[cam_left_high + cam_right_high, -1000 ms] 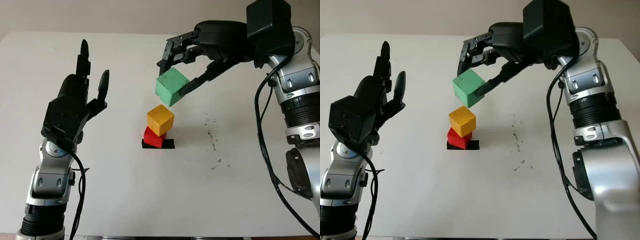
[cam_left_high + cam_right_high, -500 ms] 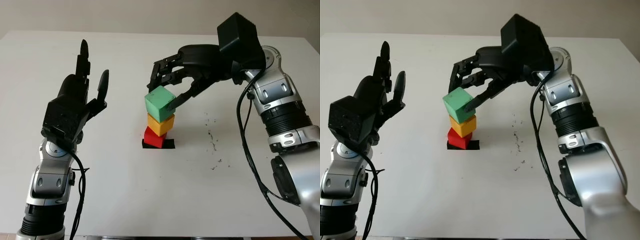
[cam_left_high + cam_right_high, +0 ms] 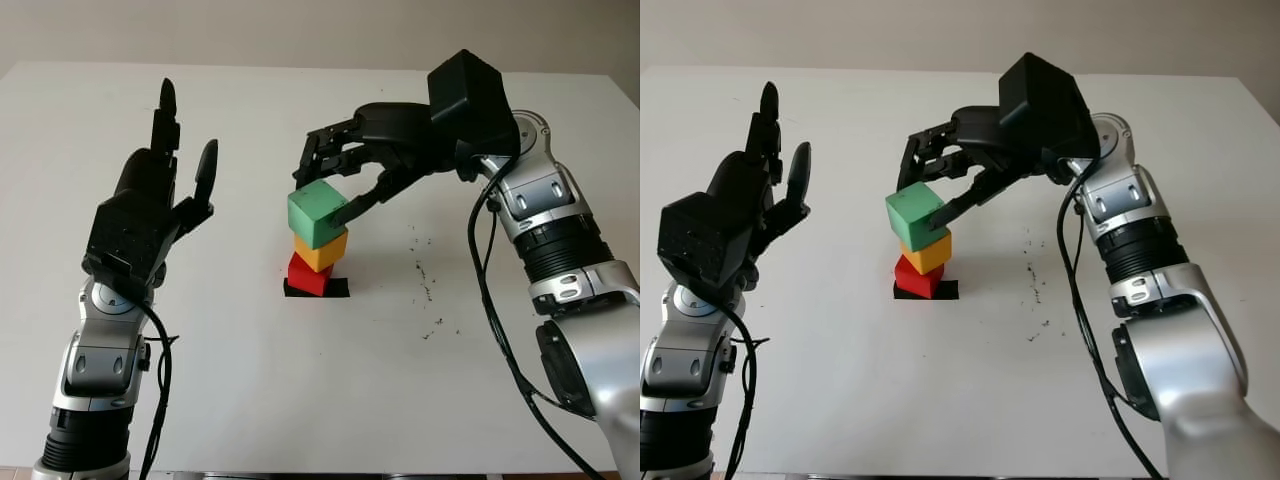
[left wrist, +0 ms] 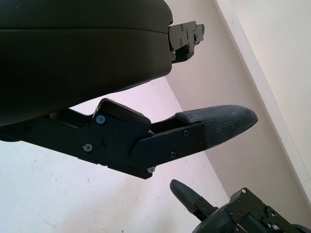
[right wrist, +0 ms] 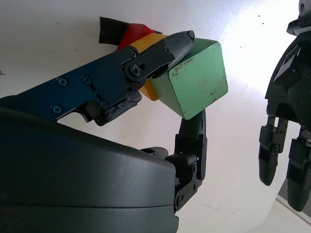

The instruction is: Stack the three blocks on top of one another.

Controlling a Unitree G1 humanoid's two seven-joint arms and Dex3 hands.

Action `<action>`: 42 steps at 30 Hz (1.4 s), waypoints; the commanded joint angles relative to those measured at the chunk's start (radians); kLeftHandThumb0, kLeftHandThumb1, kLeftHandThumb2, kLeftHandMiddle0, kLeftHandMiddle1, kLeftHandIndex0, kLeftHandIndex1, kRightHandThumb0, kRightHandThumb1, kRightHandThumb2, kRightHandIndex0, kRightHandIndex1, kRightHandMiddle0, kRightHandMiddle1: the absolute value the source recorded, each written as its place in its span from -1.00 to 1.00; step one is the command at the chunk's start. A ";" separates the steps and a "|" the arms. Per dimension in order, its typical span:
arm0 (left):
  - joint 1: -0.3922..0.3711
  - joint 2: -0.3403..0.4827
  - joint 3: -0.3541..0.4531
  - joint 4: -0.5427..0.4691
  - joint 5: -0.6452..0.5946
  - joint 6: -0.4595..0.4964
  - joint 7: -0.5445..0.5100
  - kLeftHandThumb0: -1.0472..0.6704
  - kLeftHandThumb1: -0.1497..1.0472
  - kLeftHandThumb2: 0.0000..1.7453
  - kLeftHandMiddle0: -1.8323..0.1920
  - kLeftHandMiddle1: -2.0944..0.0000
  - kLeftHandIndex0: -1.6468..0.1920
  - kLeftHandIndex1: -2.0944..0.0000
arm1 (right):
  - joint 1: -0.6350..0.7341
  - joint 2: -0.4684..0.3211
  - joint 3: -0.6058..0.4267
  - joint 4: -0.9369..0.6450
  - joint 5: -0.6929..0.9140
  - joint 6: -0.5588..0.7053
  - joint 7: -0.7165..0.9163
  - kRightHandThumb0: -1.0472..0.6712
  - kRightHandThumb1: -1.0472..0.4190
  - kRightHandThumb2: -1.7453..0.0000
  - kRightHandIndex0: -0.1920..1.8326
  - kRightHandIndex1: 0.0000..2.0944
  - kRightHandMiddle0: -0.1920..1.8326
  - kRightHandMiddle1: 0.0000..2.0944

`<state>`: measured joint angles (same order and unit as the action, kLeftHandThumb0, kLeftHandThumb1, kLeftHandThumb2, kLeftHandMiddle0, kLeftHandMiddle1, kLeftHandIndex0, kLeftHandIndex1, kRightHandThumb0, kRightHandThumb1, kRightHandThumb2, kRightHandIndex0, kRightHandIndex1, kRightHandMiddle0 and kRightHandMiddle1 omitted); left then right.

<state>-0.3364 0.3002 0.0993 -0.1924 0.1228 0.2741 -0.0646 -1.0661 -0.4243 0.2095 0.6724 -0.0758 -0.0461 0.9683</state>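
A red block (image 3: 306, 274) sits on a black tape mark (image 3: 338, 288) at the table's middle, with a yellow block (image 3: 325, 251) on top of it. A green block (image 3: 316, 213) sits on the yellow one, shifted a little to the left and slightly turned. My right hand (image 3: 326, 192) reaches in from the right and is shut on the green block (image 5: 197, 82), thumb on one side and fingers (image 5: 191, 132) on the other. My left hand (image 3: 160, 195) is open, held upright above the table's left side, well apart from the stack.
The white table (image 3: 300, 390) carries a scatter of small black specks (image 3: 425, 282) to the right of the stack. My right forearm and its cable (image 3: 490, 290) hang over the table's right side.
The right hand has brought the green block down and to the left, from the air above the stack onto the yellow block. The left hand has not moved.
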 commanded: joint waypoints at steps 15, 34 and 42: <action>-0.005 0.006 0.010 0.008 -0.008 -0.011 -0.008 -0.75 1.00 -0.17 1.00 1.00 1.00 1.00 | -0.019 -0.008 -0.013 0.048 0.000 -0.032 0.005 -0.37 -0.83 0.94 -0.51 -0.96 -0.43 0.39; -0.001 0.009 0.007 0.009 -0.004 -0.018 -0.005 -0.74 1.00 -0.17 1.00 1.00 1.00 1.00 | -0.057 -0.043 0.037 0.000 -0.011 0.019 0.233 -0.83 -0.75 0.93 -0.99 -0.99 -0.94 -0.61; 0.001 0.006 0.007 0.009 -0.003 -0.015 -0.002 -0.75 1.00 -0.17 1.00 1.00 1.00 1.00 | -0.052 -0.039 0.008 -0.009 0.029 -0.009 0.268 -0.99 -0.80 0.93 -1.00 -1.00 -1.00 -1.00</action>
<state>-0.3364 0.3013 0.1000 -0.1801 0.1164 0.2673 -0.0707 -1.1030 -0.4547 0.2342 0.6912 -0.0638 -0.0478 1.2342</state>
